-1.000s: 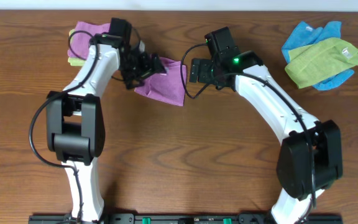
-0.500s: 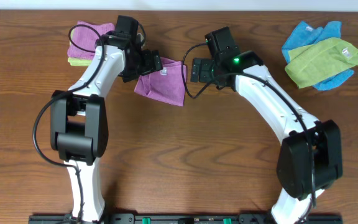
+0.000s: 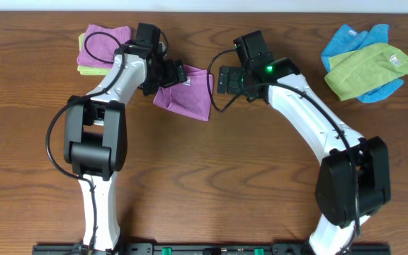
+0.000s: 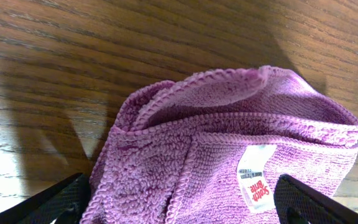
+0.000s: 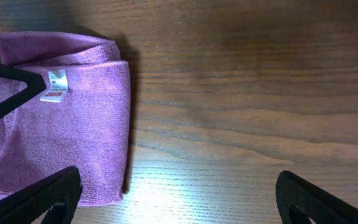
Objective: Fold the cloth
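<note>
The violet-purple cloth lies folded on the table at back centre, its white tag facing up near its back left edge. My left gripper is open at that edge, and in the left wrist view its fingers straddle the cloth. My right gripper is open and empty just right of the cloth. In the right wrist view its left finger overlaps the cloth, and its right finger is over bare wood.
A pinker purple folded cloth lies on a lime-green one at the back left. A blue cloth and a green cloth lie heaped at the back right.
My left gripper has moved down at the cloth's left edge, and its arm has swung in. The bunched flap is still raised, with the tag showing. The right arm has not moved.
</note>
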Robot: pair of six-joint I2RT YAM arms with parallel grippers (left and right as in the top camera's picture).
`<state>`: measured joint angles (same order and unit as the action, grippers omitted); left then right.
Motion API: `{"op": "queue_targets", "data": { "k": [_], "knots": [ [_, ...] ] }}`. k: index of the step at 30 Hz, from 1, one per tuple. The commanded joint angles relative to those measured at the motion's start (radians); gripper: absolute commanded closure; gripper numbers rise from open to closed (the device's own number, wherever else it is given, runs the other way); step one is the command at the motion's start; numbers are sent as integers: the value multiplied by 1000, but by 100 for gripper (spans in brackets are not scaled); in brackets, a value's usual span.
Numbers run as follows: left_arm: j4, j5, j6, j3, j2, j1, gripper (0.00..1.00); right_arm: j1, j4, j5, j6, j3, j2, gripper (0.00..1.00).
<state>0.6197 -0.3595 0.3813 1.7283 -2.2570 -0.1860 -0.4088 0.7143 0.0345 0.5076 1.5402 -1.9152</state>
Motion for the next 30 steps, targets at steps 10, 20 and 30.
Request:
{"op": "queue_targets", "data": {
  "k": [10,20,30],
  "knots": [
    [83,-86,14,5,-11,-35,6,-20,23,-129,-113,-7,0,1],
    [165,-75,-17,5,-9,-116,28,60,76,-77,-24,-35,0,1],
    [169,13,-46,5,-10,-127,22,198,82,-179,-55,-35,2,1]
  ]
}}
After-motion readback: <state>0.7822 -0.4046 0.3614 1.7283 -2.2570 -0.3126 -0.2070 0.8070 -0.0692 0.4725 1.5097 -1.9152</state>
